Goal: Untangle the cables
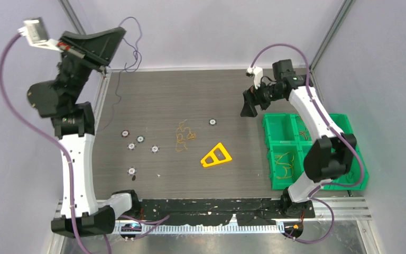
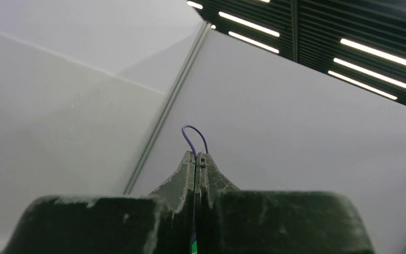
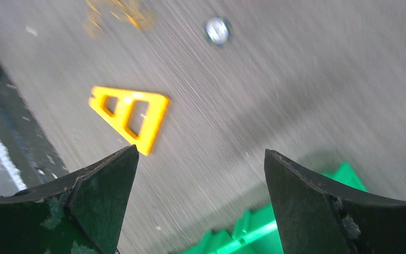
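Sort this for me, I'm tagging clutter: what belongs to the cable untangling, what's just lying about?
Job: purple cable in the shut left pincer; orange cable tangle; yellow cable in the green bins.
Lying about: yellow triangle; small round discs.

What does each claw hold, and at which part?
Left claw pinches the purple cable at a bend, small loop past its tips; right claw holds nothing.

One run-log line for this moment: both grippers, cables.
left gripper: shut on purple cable, raised high | right gripper: open, empty, above table by green bins | orange cables: tangled mid-table
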`<state>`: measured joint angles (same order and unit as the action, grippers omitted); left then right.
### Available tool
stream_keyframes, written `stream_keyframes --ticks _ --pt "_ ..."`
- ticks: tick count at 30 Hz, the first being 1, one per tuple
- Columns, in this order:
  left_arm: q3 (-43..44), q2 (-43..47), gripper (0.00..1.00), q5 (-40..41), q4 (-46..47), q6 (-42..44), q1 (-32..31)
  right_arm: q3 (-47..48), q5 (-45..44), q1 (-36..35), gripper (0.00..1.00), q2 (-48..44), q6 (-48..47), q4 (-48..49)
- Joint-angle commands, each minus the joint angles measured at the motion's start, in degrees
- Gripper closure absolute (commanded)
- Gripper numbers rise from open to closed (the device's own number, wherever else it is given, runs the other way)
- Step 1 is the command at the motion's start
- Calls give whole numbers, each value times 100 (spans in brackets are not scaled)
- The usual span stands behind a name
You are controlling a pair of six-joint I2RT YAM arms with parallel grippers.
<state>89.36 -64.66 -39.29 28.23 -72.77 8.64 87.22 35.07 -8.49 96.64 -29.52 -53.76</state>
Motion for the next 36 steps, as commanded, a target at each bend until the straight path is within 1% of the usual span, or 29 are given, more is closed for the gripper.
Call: stream_keyframes --ticks 1,4,5,6,7,8,9,10,12,14,18,24,27,32,33,34,35,36 --pt "-416 -113 100 -98 -322 446 -591 348 1888 -230 5 -1070 664 710" --pt "-592 -142 100 -120 -534 702 -1183 358 2132 -501 5 -1495 1295 1515" --pt "-655 -152 100 -153 -599 804 -1328 367 2216 -629 5 -1580 1652 1710" --pt "-722 -159 100 -158 -678 886 -1471 357 2229 -690 5 -1741 2047 2159" --pt "-792 -153 100 -160 -742 980 -1597 348 2192 -801 5 -1835 2231 2396" --pt "-853 -153 100 -159 -790 1058 -1734 335 2159 -855 5 -2005 2624 2899" --pt "-896 -156 100 -158 -853 1133 -1879 324 2093 -952 5 -2082 2784 3144" --pt "-936 -178 100 -166 -903 1214 -2015 316 2049 -1005 5 -2216 3147 3609" --pt "-953 -232 100 -159 -1053 1386 -2305 368 1869 -1162 5 -2348 3532 4091" --pt "-929 -334 100 -142 -1155 1518 -2596 491 1763 -1350 5 -2408 3751 4323" --pt "-765 -596 100 -179 -1281 1702 -3050 689 1732 -1631 5 -2446 3902 4477" --pt "-391 -1025 100 -181 -1447 1937 -3581 874 1747 -1834 5 -2375 3840 4273" --pt "-254 -1155 100 -160 -1460 1985 -3762 824 1712 -1949 5 -2331 3752 4083" --pt "-123 -1249 100 -178 -1417 1960 -3808 600 1150 -2204 1 -2243 3234 3619" --pt "-121 -1241 100 -190 -1410 1956 -3809 519 1089 -2206 5 -2228 3207 3585" --pt "-121 -1233 100 -195 -1408 1952 -3809 486 1024 -2209 12 -2219 3207 3584" --pt "-125 -1221 100 -224 -1403 1943 -3809 460 1027 -2205 16 -2202 3231 3590" --pt "-135 -1203 100 -238 -1384 1927 -3802 452 1041 -2210 28 -2198 3250 3595"
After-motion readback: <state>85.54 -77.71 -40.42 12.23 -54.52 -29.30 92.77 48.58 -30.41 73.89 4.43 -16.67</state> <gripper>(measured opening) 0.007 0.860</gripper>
